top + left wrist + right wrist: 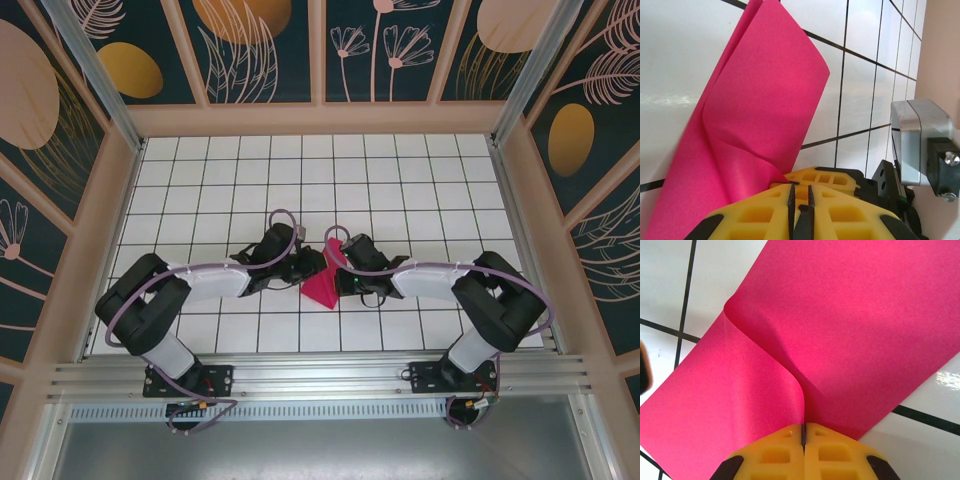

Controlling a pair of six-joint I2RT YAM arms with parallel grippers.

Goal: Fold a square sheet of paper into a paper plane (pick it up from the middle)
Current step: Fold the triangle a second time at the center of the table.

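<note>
Right wrist view: the right gripper [803, 429], yellow jaws pressed together, is clamped on an edge of the curled magenta-pink square sheet of paper [840, 330], beyond which the white black-lined tiled table [660, 280] is seen. At the left wrist, the left gripper [800, 194] is nearly closed against the sheet's fold; whether it grips cannot be told. From above, the paper is tented mid-table between both grippers.

White tiles with thin dark lines cover the table [400, 180], glossy enough to carry a soft glare. Pale wooden framing [320, 118] boxes it in. Behind that, dark teal wall panels [400, 50] painted with orange ovals and pink flowers and leaves fill the top and both sides of the frame. Along the bottom runs an aluminium rail [320, 375], then grey sheet metal [320, 440].
</note>
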